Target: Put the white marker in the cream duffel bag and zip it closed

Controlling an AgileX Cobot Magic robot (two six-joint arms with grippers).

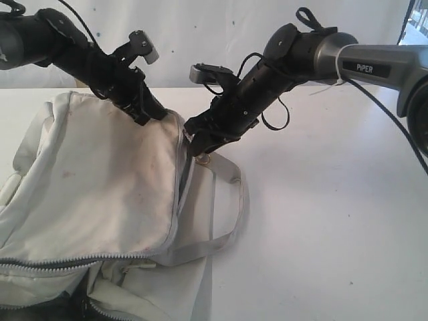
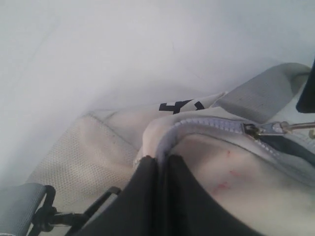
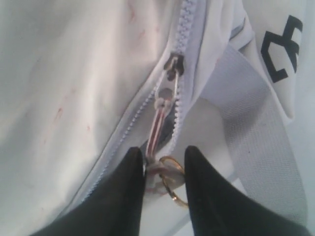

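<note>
The cream duffel bag [image 1: 100,180] lies at the left of the white table, with faint pinkish stains on its top panel. My left gripper [image 1: 144,117] is shut on the bag's fabric edge [image 2: 157,142], beside the end of the grey zipper. The zipper slider [image 3: 173,64] sits partway along that zipper, and a cord runs from it to a gold pull ring [image 3: 172,177]. That ring is held between the fingers of my right gripper [image 3: 162,155], which stands at the bag's right edge [image 1: 200,152]. The white marker is out of view.
A grey webbing strap [image 1: 227,170] loops onto the table [image 1: 334,221] right of the bag. A second zipper [image 1: 67,261] runs along the bag's near side, with dark lining showing below it. A black logo [image 3: 280,49] marks the bag's end panel.
</note>
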